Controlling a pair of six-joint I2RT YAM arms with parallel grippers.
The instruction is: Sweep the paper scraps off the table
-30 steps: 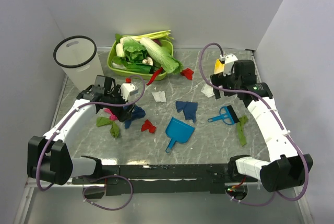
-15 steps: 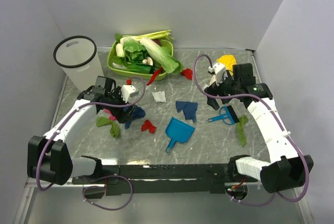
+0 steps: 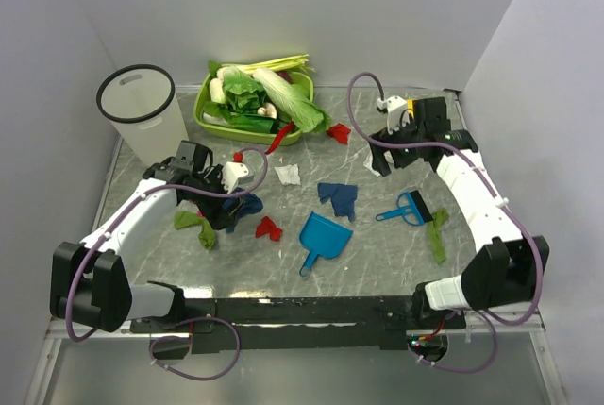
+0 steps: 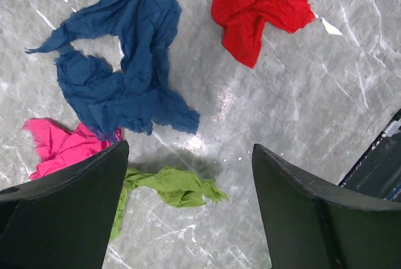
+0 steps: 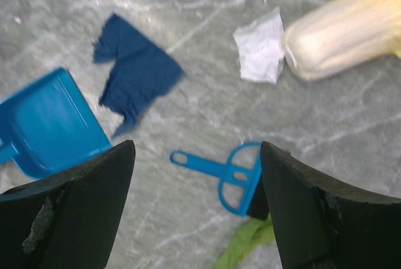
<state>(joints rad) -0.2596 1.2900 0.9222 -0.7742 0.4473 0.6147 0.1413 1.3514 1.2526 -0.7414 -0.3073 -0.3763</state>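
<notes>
Left hand (image 4: 189, 172) and right hand (image 5: 197, 159) (both spread wide) hover over paper scraps (image 4: 125, 74).

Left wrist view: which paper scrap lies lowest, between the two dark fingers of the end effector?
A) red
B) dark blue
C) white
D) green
D: the green scrap lies between the open fingers of the left end effector, below the dark blue scrap; the red scrap is at the top.

Crumpled paper scraps (image 3: 269, 227) lie scattered on the grey-green marbled table (image 3: 377, 259): red, blue, green and pink bits clustered toward the left edge (the pink partly hidden), a white piece (image 3: 287, 174) and a blue piece (image 3: 338, 195) mid-table, and a green strip (image 3: 437, 235) near the right edge.
</notes>
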